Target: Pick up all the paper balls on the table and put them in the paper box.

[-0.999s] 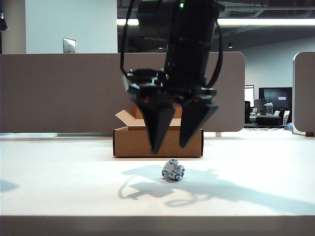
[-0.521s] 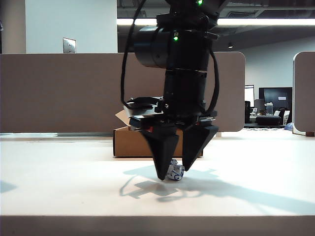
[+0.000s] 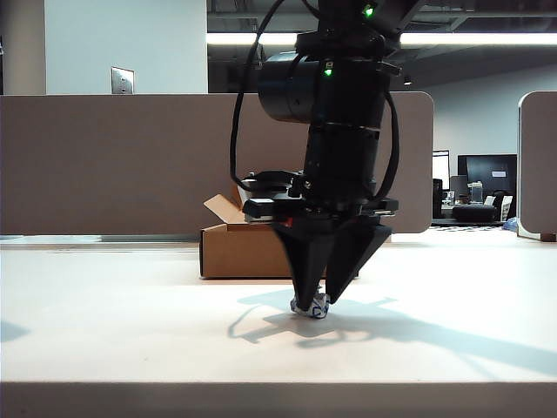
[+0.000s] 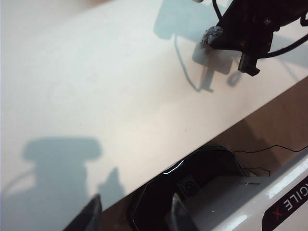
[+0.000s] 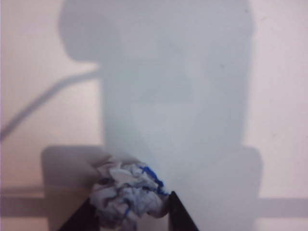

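table (image 3: 104, 322): broad flat white top, plain, shadowed under the arm. box (image 3: 239, 251): low brown cardboard, sits on the table behind the right gripper, 1 flap seen tilted up at its back left, lighter tan inside. only 1 paper ball (image 3: 312, 306) in view: small crumpled white wad with blue and dark print, resting on the table in front of the box, just at the right gripper tips; also visible far off in the left wrist view (image 4: 212, 35).

writing: "agile x" in part, white and red on the robot base seen in the left wrist view; rest cut off.

right gripper (image 3: 320, 300): pointing down over the table centre, tips at table level, 1 finger on each side of the ball. right wrist view shows the ball (image 5: 129, 193) sitting between the 2 dark fingers (image 5: 179, 217), both touching or nearly touching it, jaws narrowed to about ball width. can't tell if the squeeze is firm; ball is on the table, not lifted.

left gripper (image 4: 134, 211): over the near table edge, well apart from the ball, jaws part open, nothing between them.
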